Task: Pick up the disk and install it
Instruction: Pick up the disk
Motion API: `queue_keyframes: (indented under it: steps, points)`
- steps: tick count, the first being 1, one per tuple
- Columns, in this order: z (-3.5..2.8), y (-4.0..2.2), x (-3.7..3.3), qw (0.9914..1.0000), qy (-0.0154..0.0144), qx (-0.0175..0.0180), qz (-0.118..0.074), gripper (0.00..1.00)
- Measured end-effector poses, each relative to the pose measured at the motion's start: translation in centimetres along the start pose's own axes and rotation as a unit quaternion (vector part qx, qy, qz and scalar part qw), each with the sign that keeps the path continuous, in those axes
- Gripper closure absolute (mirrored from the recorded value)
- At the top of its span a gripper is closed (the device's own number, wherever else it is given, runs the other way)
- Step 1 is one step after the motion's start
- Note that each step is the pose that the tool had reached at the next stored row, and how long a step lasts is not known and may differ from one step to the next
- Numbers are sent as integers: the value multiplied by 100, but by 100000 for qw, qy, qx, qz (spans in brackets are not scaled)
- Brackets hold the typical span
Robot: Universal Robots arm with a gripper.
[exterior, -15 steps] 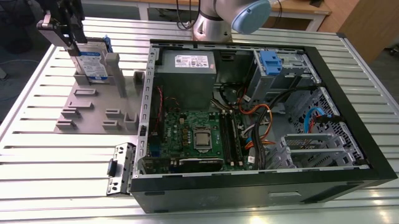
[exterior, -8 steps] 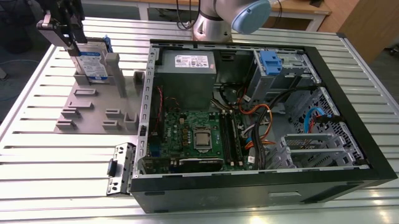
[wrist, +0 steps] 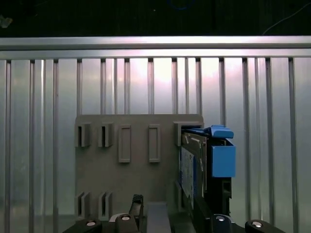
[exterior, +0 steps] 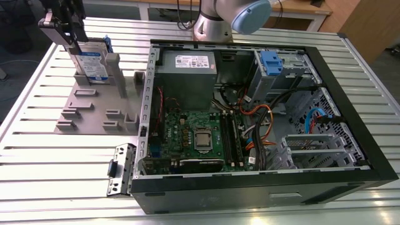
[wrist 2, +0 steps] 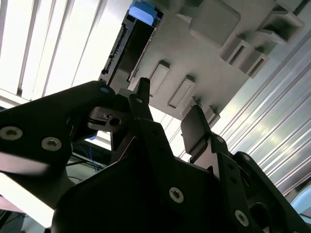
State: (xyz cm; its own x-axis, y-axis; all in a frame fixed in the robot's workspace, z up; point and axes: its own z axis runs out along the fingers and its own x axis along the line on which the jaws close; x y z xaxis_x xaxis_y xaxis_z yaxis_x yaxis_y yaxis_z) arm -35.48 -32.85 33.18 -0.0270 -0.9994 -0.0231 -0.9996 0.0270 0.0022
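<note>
Arm (exterior: 212, 23) stretched toward the exterior view's left, claw (exterior: 76, 37) hanging nose-down, fingers (wrist 2: 197, 128) apart and, as far as shows, gripping nothing.

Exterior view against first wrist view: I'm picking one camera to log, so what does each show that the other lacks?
Exterior view adds: the open computer case with its motherboard, and the arm rising at the table's far side. First wrist view adds: a close, edge-on look at the blue bracket. Both show the disk standing upright in the grey holder on the slatted table.
</note>
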Motion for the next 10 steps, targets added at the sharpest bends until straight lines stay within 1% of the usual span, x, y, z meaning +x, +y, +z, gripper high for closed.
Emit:
queue_keyframes:
  steps: [6, 10]
  points:
    - [2, 2, -67, 100000, 0, 1, 1, 47]
    - [2, 2, -81, 100000, 1, -2, -3, 47]
